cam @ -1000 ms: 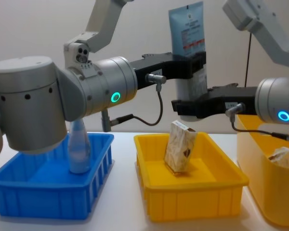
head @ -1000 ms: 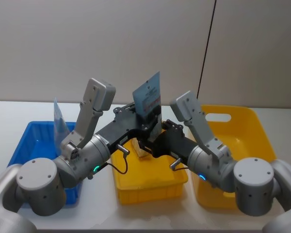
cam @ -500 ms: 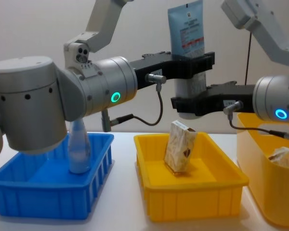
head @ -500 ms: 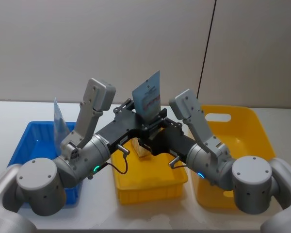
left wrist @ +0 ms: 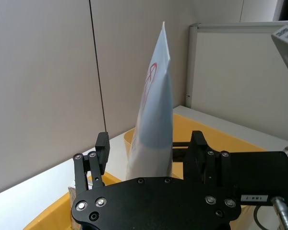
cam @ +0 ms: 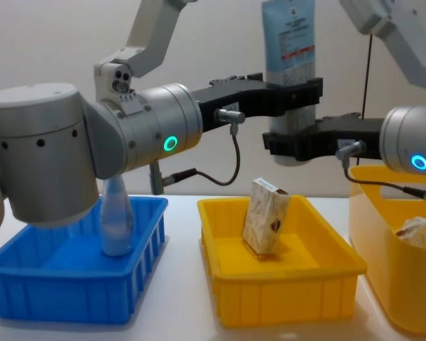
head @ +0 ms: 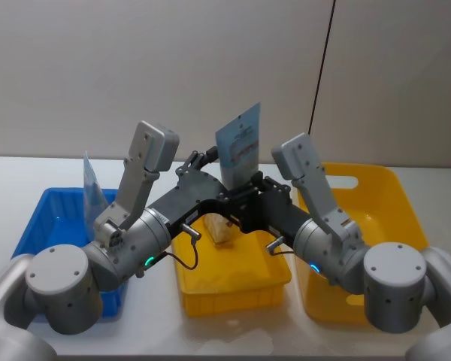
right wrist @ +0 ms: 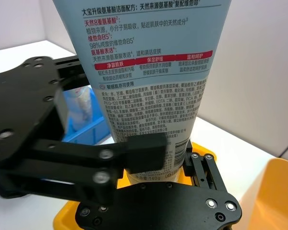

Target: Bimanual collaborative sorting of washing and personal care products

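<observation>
Both arms reached to frame centre, right gripper (cam: 292,145) pinching the one upright squeeze tube (cam: 290,42) at upper centre, left gripper (cam: 298,96) fingers spread beside it, two wrapped packets (cam: 265,215), one pouch (cam: 116,220) lower left.

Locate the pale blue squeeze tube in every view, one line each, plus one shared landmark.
Head view: pale blue squeeze tube upright, centre, above the arms.
Chest view: top, right of centre.
Left wrist view: tall, centre, seen edge-on.
Right wrist view: large, printed face, top centre.
Shared landmark: the middle yellow bin beneath it.
</observation>
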You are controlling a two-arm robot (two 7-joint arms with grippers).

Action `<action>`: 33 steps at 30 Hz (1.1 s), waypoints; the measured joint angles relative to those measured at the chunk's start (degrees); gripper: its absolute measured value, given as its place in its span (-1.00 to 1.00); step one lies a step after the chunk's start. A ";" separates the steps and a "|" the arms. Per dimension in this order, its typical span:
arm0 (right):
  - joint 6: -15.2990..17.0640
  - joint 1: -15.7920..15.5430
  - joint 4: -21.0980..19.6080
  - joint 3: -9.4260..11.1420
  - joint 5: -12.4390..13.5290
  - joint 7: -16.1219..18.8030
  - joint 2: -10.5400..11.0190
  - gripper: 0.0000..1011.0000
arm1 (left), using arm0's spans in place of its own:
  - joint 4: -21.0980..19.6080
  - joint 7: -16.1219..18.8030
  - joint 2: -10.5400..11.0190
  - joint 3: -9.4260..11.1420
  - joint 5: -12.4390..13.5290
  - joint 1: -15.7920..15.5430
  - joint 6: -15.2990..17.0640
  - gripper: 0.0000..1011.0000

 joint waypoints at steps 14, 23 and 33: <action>1.30 -2.71 -1.82 4.34 0.00 -6.18 -1.39 0.26 | 0.00 0.00 0.00 0.00 0.00 0.00 0.00 0.98; 2.77 -4.21 -2.86 7.01 -0.92 -11.00 -2.53 0.26 | 0.00 0.00 0.00 0.00 -0.01 0.00 0.00 0.98; 4.79 -5.71 -4.03 10.15 -2.38 -17.27 -4.46 0.26 | 0.00 0.00 0.00 0.00 0.00 0.00 0.00 0.98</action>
